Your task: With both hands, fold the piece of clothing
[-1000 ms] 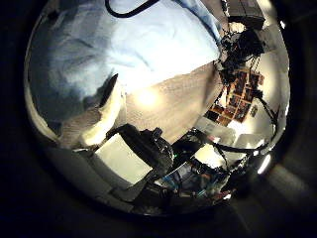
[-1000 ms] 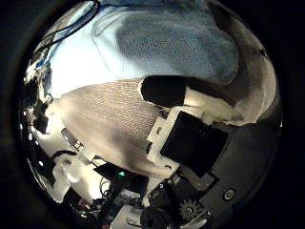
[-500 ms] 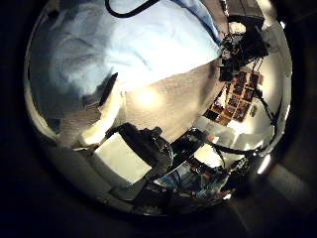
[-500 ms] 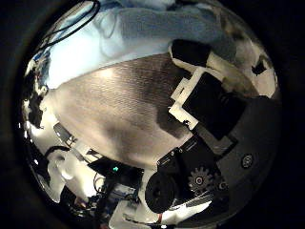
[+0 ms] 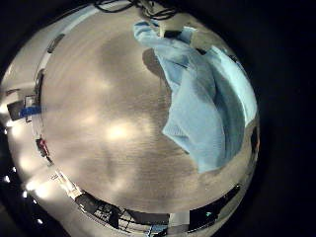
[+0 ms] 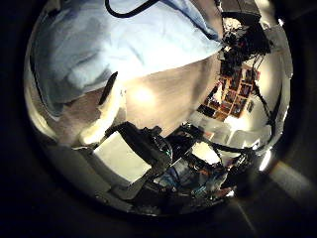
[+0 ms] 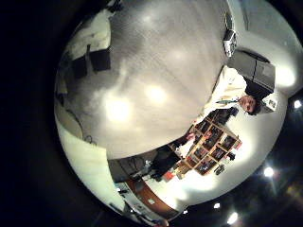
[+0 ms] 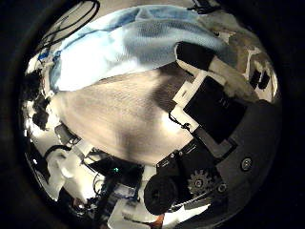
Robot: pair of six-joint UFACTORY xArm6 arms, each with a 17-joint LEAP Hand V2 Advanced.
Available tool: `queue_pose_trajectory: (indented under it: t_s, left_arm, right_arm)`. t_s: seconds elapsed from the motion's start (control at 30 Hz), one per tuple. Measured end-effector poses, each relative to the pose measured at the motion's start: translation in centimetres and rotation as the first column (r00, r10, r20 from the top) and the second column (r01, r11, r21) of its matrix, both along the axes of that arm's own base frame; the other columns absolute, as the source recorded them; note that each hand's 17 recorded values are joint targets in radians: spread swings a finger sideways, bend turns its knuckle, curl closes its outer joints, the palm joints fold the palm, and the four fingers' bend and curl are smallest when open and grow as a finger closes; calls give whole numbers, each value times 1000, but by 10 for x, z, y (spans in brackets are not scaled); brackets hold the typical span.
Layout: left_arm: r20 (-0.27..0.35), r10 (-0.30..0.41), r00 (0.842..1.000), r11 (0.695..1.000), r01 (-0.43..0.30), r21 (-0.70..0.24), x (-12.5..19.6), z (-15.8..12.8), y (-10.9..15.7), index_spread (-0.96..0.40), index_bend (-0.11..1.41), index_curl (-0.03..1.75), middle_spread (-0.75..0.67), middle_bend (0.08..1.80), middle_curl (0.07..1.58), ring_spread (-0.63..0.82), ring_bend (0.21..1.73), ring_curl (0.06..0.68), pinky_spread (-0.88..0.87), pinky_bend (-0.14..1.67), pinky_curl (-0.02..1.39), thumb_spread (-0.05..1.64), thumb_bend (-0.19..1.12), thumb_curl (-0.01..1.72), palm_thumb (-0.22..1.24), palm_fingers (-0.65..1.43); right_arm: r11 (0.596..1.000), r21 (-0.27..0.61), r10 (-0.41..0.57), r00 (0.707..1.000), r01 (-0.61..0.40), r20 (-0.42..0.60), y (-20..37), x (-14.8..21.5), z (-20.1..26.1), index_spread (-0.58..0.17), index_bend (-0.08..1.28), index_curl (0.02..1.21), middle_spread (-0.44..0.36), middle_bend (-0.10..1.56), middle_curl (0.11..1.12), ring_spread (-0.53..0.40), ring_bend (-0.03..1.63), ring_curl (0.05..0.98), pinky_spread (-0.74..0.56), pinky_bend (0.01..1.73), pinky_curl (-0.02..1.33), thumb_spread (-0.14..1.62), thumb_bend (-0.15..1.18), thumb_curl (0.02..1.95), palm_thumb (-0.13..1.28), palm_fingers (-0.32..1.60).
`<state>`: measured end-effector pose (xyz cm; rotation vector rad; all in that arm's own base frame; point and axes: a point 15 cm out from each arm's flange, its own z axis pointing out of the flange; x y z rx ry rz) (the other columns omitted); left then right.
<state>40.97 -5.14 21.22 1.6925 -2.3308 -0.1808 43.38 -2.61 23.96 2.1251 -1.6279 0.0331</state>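
Observation:
The piece of clothing (image 6: 129, 45) fills much of the left thumb side palm view, close to that palm. My left hand's thumb (image 6: 104, 99) reaches to its shadowed edge, and its tip touches the cloth. From the left little finger side, the clothing (image 5: 202, 99) lies folded over on the table (image 5: 99, 128) and rises to fingers (image 5: 186, 35) at its upper end. In the right thumb side view the clothing (image 8: 133, 48) lies farther off on the table (image 8: 114, 110), with my right hand's thumb (image 8: 205, 81) stretched towards its edge. My right hand's fingers (image 7: 90, 52) look relaxed, with nothing in them.
A bare stretch of table (image 7: 151, 76) lies under the right palm. Shelves and room clutter (image 6: 233, 89) stand beyond the table's edge. A cable (image 8: 71, 24) runs over the table beside the clothing.
The right palm has pulled away from the clothing, which covered only the upper part of its view a second ago and now lies farther off. The left palm view has hardly shifted.

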Motion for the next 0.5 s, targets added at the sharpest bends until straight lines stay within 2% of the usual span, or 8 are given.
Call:
queue_pose_trajectory:
  t_s: [0.27,0.5]
  left_arm:
    - [12,-2,1000,1000,3,-24,-9,9,0,-71,194,481,75,175,337,233,588,219,276,204,387,1163,-19,391,554,279]
    - [27,51,998,998,-50,-29,-3,8,28,-66,191,481,100,177,330,246,589,218,276,215,390,1172,-20,390,535,266]
  right_arm:
    - [1000,7,-25,998,25,57,-11,1,24,-267,1095,842,-128,1305,818,-220,1361,746,-202,1332,729,1010,-4,794,1067,1079]
    - [1000,29,-13,987,8,158,-4,7,60,-261,1095,844,-126,1308,816,-221,1360,760,-192,1310,768,1014,-6,837,1061,1077]
